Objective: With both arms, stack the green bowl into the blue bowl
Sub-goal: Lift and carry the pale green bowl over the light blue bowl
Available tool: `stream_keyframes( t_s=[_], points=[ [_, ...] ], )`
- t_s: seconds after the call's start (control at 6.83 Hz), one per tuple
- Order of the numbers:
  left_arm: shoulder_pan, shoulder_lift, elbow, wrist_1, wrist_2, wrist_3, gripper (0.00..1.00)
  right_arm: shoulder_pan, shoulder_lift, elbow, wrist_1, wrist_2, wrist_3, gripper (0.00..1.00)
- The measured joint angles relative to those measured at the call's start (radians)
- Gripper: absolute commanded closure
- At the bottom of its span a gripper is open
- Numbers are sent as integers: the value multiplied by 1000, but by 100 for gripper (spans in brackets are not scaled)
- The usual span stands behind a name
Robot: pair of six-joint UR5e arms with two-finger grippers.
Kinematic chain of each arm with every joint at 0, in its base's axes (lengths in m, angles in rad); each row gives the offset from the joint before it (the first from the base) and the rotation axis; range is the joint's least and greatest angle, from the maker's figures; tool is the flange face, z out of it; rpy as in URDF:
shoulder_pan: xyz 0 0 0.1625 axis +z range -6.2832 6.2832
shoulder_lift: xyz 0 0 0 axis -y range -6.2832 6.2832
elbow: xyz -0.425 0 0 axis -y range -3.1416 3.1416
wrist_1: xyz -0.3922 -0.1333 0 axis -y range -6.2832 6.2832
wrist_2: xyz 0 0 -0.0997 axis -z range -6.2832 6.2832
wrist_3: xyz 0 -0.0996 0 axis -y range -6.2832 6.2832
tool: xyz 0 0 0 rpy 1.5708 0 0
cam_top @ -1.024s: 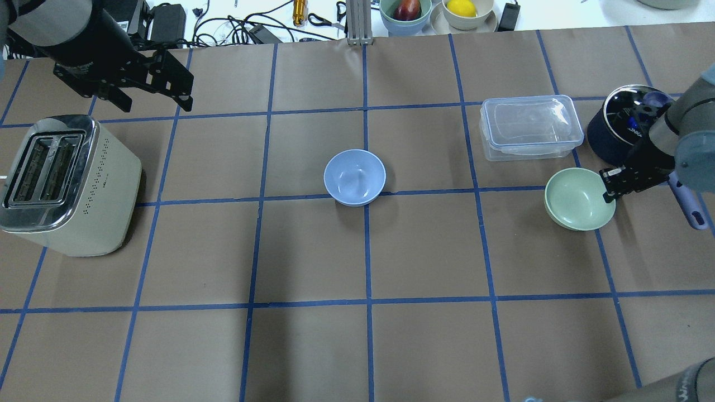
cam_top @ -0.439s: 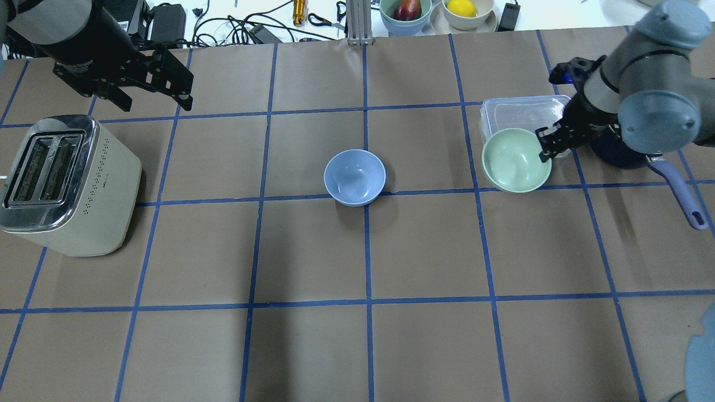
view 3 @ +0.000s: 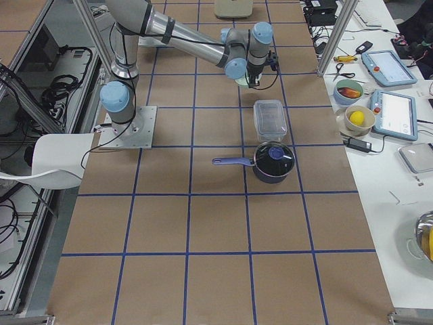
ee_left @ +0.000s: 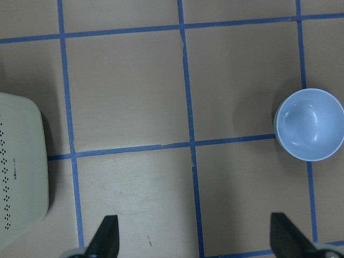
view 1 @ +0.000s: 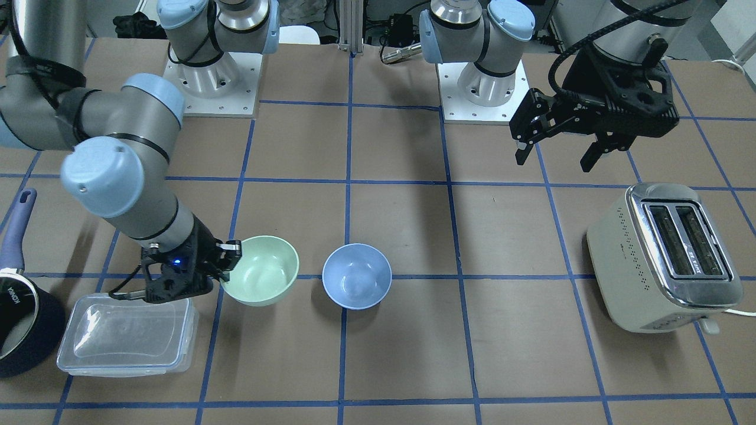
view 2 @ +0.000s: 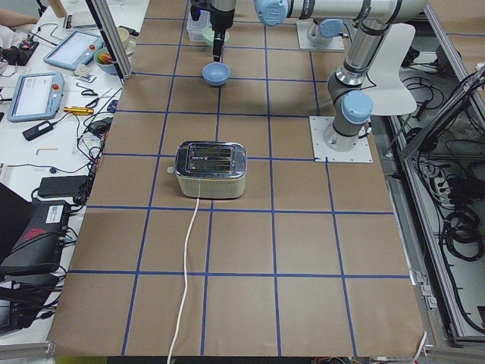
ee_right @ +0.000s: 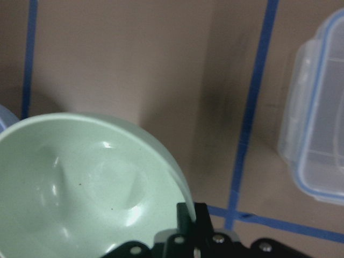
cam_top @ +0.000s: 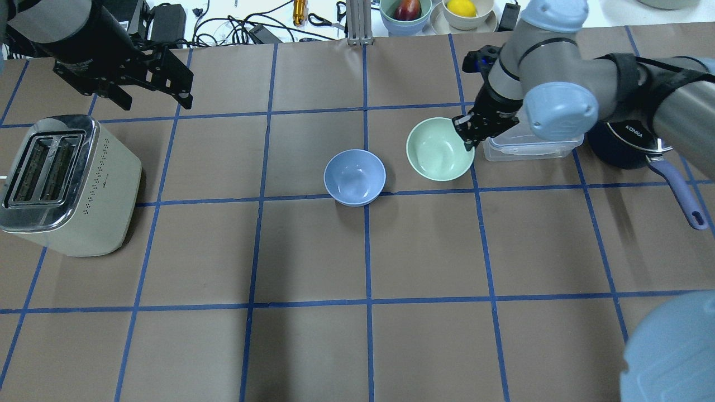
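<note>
The pale green bowl hangs from my right gripper, which is shut on its rim. It is held just right of the blue bowl in the overhead view, with a small gap between them. In the front view the green bowl is left of the blue bowl. The right wrist view shows the green bowl with the gripper pinching its edge. My left gripper is open and empty, high over the far left, beyond the toaster. The blue bowl also shows in the left wrist view.
A cream toaster stands at the left. A clear lidded container and a dark saucepan with a purple handle sit at the right, partly under my right arm. Bowls of fruit stand beyond the table's far edge.
My right arm has carried the green bowl from the right side, past the clear container, leftward to beside the blue bowl. The left arm has not moved.
</note>
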Motion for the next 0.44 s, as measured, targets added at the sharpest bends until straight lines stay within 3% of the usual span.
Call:
stream_keyframes(
  t_s=[0.44],
  points=[
    [0, 2, -2, 0, 3, 6, 0, 162, 102, -210, 123, -14, 273, 100]
  ],
)
